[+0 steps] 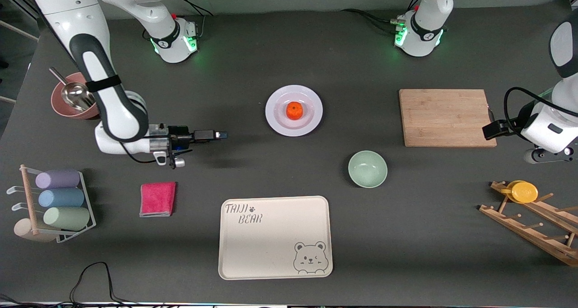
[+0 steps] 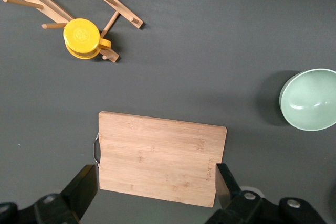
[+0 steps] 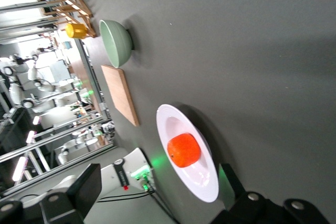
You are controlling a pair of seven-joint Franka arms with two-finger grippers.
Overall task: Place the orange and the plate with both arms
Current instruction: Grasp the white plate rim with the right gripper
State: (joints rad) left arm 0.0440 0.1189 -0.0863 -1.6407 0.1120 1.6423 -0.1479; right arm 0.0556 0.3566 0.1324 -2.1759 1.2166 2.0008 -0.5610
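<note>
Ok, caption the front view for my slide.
Small bright orange sits on the glossy pale lavender-white plate at mid-table, while the open right gripper and open left gripper hover apart.

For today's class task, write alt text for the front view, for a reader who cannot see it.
An orange sits on a pale plate mid-table. The open right gripper hovers beside the plate toward the right arm's end; the open left gripper hangs at the cutting board's edge. A green bowl and bear tray lie nearer the camera.

Cutting board (image 1: 445, 117), green bowl (image 1: 367, 168), bear tray (image 1: 275, 237), pink cloth (image 1: 157, 198).
</note>
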